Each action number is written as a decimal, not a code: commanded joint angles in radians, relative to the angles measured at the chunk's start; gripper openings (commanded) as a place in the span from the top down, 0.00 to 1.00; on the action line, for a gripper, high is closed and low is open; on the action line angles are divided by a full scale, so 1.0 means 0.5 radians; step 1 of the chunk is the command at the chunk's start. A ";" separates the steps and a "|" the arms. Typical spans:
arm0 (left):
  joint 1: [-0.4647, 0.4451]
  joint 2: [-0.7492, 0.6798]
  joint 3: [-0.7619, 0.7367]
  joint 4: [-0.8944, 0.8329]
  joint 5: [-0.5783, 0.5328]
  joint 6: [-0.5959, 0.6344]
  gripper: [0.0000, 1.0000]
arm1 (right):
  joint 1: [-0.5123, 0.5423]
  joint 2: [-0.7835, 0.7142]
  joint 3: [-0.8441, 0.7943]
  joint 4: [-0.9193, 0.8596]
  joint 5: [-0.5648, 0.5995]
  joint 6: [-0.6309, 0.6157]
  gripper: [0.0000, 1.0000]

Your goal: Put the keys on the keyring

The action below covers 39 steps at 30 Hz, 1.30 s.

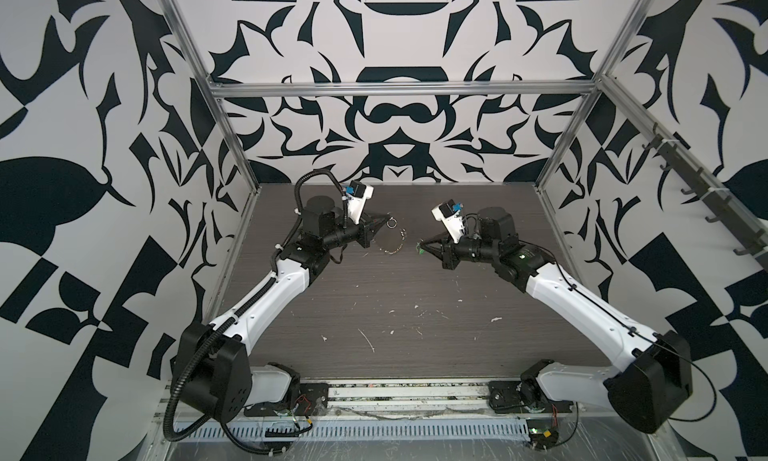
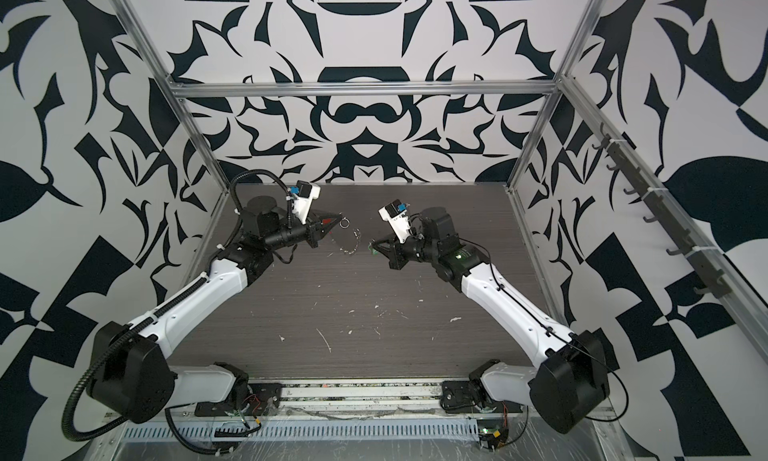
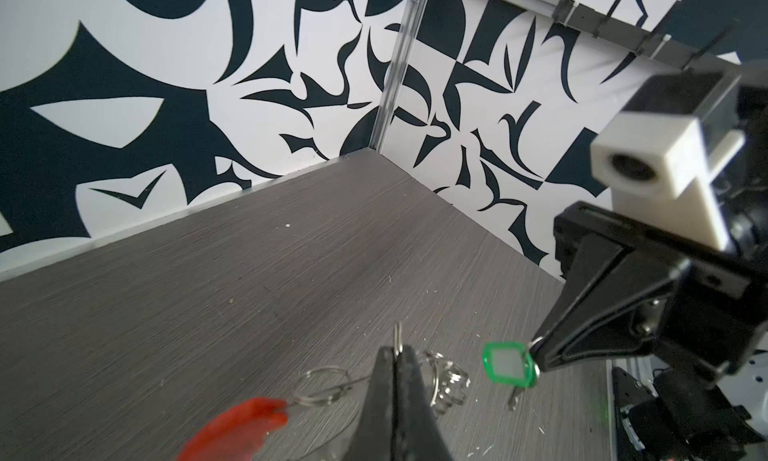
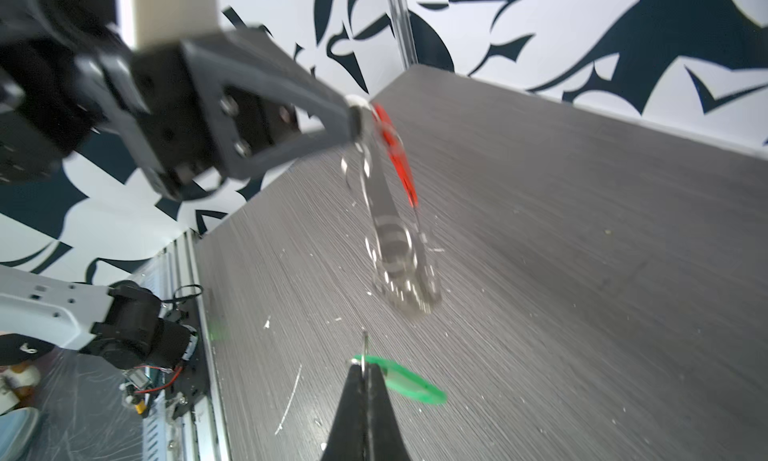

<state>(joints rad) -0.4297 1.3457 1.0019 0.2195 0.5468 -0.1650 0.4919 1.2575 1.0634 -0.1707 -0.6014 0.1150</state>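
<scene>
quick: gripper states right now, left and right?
Left gripper: jaws shut on the keyring, pinching one silver ring.
Right gripper: jaws shut on the green key tag, by its metal ring.

Bench [image 1: 395,296]: dark grey wood-grain top, scuffed. White flecks and one long scratch [image 1: 367,341] scattered toward the front edge. Patterned walls [image 1: 399,118], black on white, close off the back and both sides, held in an aluminium frame [image 1: 399,89]. Hook rail [image 1: 702,175] on the right-hand wall. Slotted cable duct [image 1: 374,432] runs below the front edge.
</scene>
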 commanded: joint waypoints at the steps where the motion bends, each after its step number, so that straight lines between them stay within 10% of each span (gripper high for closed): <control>1: 0.003 0.023 0.035 0.169 0.043 0.084 1.00 | 0.000 -0.042 0.126 -0.047 -0.042 0.065 1.00; 10: 0.002 0.036 -0.034 0.327 0.139 0.093 1.00 | -0.001 0.035 0.255 -0.097 -0.071 0.238 1.00; 14: -0.004 0.076 -0.038 0.283 0.535 0.419 1.00 | 0.000 0.091 0.372 -0.179 -0.104 0.273 1.00; 39: -0.010 0.154 -0.132 0.720 0.727 0.312 1.00 | -0.011 0.233 0.530 -0.049 -0.325 0.306 1.00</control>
<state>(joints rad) -0.4324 1.4166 0.9379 0.5320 0.8803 0.0032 0.4862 1.3834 1.2732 -0.2379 -0.7399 0.2646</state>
